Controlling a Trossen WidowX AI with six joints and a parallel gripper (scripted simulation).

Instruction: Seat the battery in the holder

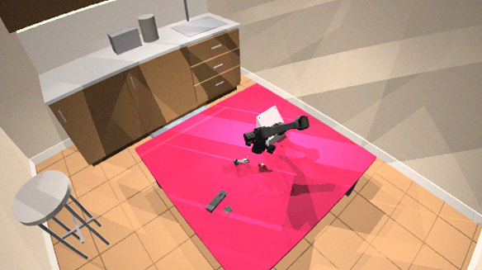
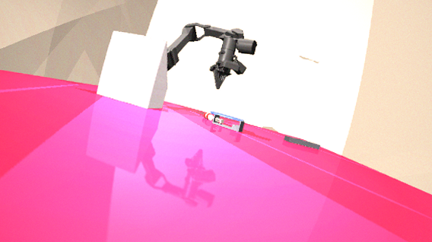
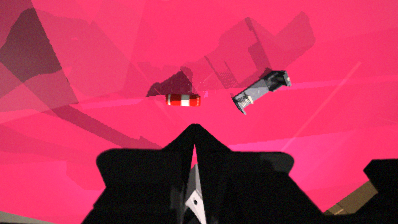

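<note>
Top view shows the pink worktop (image 1: 209,161) as the largest thing, spreading out beneath the claw on every side. On it, behind the claw at the arm's root, stands a white block (image 2: 132,69), the next largest item. The dark arm (image 2: 191,39) reaches out from that block and bends down to the claw (image 2: 218,84), which hangs well above the worktop with its tips pointing downward. Its fingers are pressed together into a single point, closed right down with nothing between them.

A flat dark slab (image 2: 301,142) lies on the worktop well away from the claw, off to the right in the exterior view, and in the top view a small grey square (image 1: 227,209) sits just beside it.

The holder (image 3: 261,88) lies on the worktop below and ahead of the claw, to the right in the wrist view, with its spring end nearer the claw.

The battery (image 3: 183,100), banded red and white, lies on its side on the worktop almost straight ahead of the closed tips, near the holder but outside it and apart from it.
</note>
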